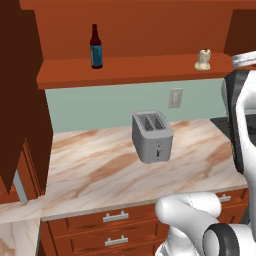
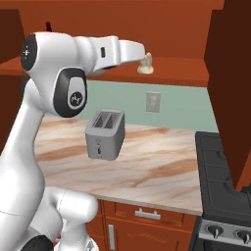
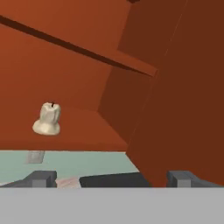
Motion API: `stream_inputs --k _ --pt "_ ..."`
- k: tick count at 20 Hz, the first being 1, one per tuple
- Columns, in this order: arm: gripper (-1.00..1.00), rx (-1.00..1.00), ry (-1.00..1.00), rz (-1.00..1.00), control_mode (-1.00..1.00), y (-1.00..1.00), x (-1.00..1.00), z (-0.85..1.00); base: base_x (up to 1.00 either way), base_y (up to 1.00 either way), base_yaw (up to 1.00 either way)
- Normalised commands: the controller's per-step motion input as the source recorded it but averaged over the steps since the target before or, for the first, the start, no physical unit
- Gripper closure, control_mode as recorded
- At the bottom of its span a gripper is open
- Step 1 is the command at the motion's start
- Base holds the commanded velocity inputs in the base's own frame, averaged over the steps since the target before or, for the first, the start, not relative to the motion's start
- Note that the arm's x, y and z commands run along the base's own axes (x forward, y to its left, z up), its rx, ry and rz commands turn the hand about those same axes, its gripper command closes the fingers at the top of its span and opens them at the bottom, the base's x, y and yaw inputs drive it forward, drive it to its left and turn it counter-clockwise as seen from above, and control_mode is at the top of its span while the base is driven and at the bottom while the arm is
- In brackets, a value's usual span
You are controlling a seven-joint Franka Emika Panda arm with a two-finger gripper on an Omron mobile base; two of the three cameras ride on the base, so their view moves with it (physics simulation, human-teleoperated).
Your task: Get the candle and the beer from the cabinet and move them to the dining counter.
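So the gripper (image 3: 111, 178) is wide open with nothing in it, not yet lined up with the candle (image 3: 47, 119) near the cabinet (image 3: 87, 65) shelf's right end, still out of reach

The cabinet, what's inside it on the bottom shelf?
In the cabinet, the beer stands upright toward the left and the candle sits toward the right, well apart. The arm hides the shelf's far right end in the left base view.
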Motion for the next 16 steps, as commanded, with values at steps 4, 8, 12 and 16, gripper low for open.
stream_inputs --k 4,8,12,16 --pt "-1.00 0.20 0.00 0.05 -1.00 0.08 0.02 0.00 0.00 0.00 0.00" --pt "-1.00 0.17 0.00 0.06 -1.00 0.14 0.09 0.00 0.00 0.00 0.00" --pt "-1.00 0.13 -0.01 0.09 -1.00 0.13 0.14 -0.16 0.00 0.00 0.00" --pt "-1.00 0.14 -0.02 0.10 -1.00 0.09 0.30 -0.15 0.00 0.00 0.00"
